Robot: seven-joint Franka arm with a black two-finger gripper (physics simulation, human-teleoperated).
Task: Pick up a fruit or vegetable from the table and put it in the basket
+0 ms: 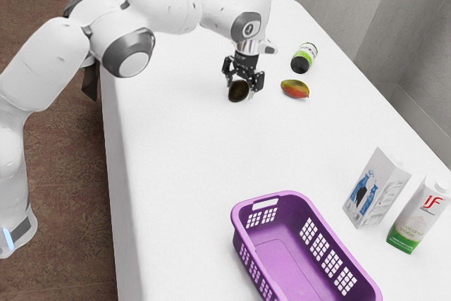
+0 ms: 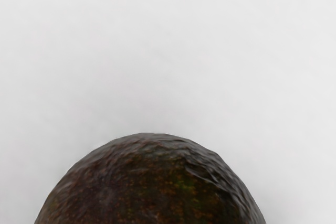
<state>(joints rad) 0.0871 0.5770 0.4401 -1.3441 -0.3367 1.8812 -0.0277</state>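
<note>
Between the fingers (image 1: 251, 93), seemingly gripped, sits the dark avocado (image 1: 238, 91)

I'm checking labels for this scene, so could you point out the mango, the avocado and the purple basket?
Mango (image 1: 295, 89): exterior view, middle of its red-and-green skin.
Avocado (image 2: 152, 182): wrist view, its dark, bumpy skin.
Purple basket (image 1: 282, 262): exterior view, the bare floor inside it.

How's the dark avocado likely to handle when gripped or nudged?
The avocado should hold its shape rather than flop, judging by its undented outline. Its bumpy skin probably resists slipping. Its rounded shape suggests it could roll if nudged.
</note>
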